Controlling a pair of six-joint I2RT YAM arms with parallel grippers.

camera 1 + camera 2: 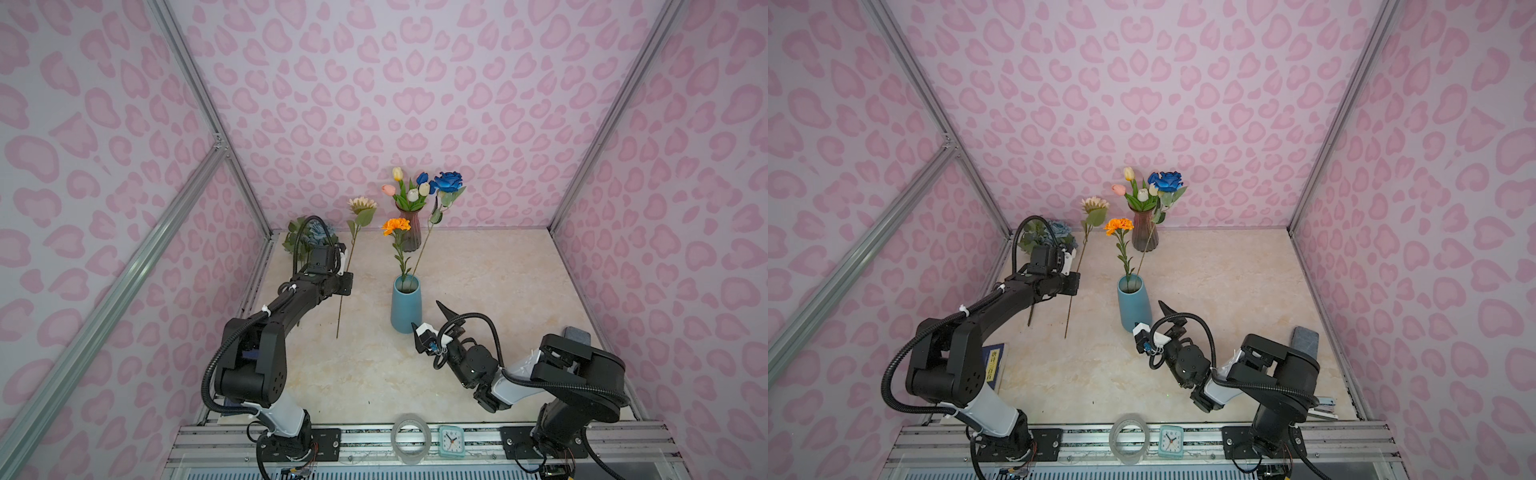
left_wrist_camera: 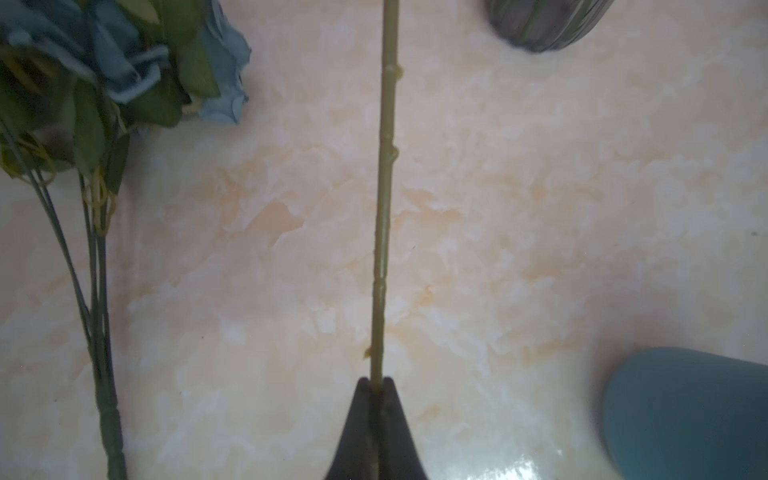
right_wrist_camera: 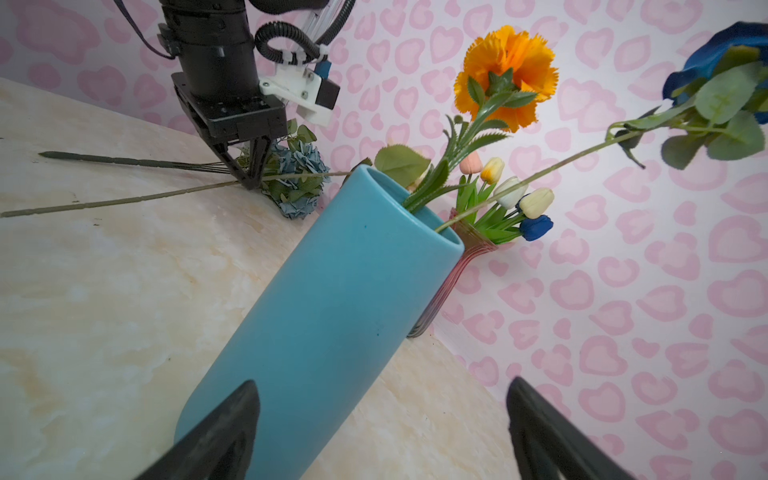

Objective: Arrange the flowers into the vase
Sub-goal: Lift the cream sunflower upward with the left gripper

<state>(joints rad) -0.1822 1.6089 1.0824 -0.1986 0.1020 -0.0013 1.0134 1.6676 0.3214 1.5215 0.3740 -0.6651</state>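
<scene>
At the back left of the table (image 1: 478, 291), your left hand (image 2: 376, 384) is clamped shut on the bare stem of the beige daisy (image 1: 362, 204). The left wrist view shows both fingertips (image 2: 359, 403) pressed against that stem, a grip both top views hide under the wrist. The stem slants down from your grip toward the table, and you cannot tell whether its lower end rests on the surface.

Just beside it, toward the corner, lies the dusty-blue rose bunch (image 1: 320, 232). The left arm's cable loops over it in both top views. Your blue vase (image 1: 406, 307) stands upright mid-table, between the arms and clear of the held stem.

That vase holds the orange bloom (image 1: 396, 225) and the vivid blue rose (image 1: 448, 180), whose long stem leans out toward the back wall. Behind it, against the wall, a pink ribbed vase (image 1: 409, 235) holds the tulips (image 1: 409, 189).

Your right hand (image 1: 425, 314) is spread wide with nothing in it, just beside the blue vase's lower body. The right wrist view puts one finger in front of the vase and the other off to the side. You cannot tell whether either one touches it.

A tape roll (image 1: 411, 438) and a small clock (image 1: 451, 440) sit on the front rail. A grey block (image 1: 575, 334) lies behind the right arm. A blue booklet (image 1: 995, 365) under the left arm shows plainly in a top view.
</scene>
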